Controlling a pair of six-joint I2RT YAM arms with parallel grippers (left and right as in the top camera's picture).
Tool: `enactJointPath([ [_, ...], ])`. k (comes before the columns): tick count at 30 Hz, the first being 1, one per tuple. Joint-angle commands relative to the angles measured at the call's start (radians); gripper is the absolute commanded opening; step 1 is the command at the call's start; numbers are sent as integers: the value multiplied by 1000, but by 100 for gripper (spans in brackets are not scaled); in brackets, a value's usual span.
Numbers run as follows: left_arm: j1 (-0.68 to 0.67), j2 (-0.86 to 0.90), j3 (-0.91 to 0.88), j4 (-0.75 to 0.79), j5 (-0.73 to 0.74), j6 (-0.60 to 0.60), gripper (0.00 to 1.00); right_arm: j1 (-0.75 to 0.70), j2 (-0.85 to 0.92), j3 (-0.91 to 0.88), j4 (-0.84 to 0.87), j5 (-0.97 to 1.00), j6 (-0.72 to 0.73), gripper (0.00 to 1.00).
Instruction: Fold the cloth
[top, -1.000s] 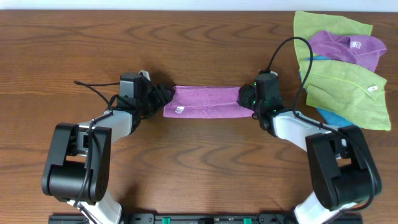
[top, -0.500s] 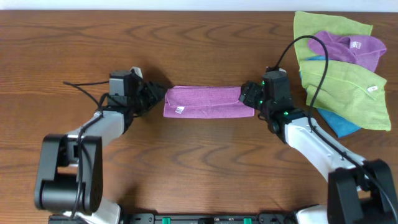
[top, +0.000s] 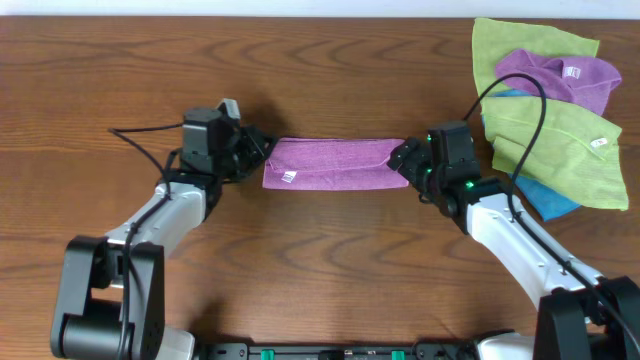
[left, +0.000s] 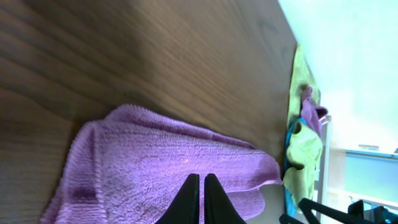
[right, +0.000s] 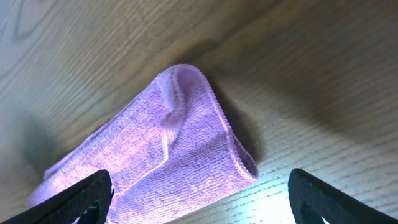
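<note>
1. The cloth (top: 330, 163) lies on the table (top: 320, 260) as a folded strip between the grippers.
2. The left gripper (top: 262, 155) is at its left end, jaws closed together.
3. The right gripper (top: 402, 160) is at its right end, jaws spread wide, holding nothing.

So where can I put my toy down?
Bare table behind the purple cloth, and more in front of it, down to the near edge. Crowded: the far right corner, with its pile of cloths, and the purple cloth's ends, where the left gripper and right gripper sit.
</note>
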Motion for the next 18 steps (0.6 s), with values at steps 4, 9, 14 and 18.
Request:
enactJointPath([
  [4,-51,86,35,0,-114,4,6,-40,40,13,-6,-77,72,91],
  [9,-58,163,61,1,-138,4,6,-42,77,13,-6,-82,90,91],
  [14,-58,237,91,-2,-134,15,6,-42,113,13,-4,-82,97,91],
  [18,-59,248,94,-6,-136,27,6,-42,146,13,29,-82,105,91],
])
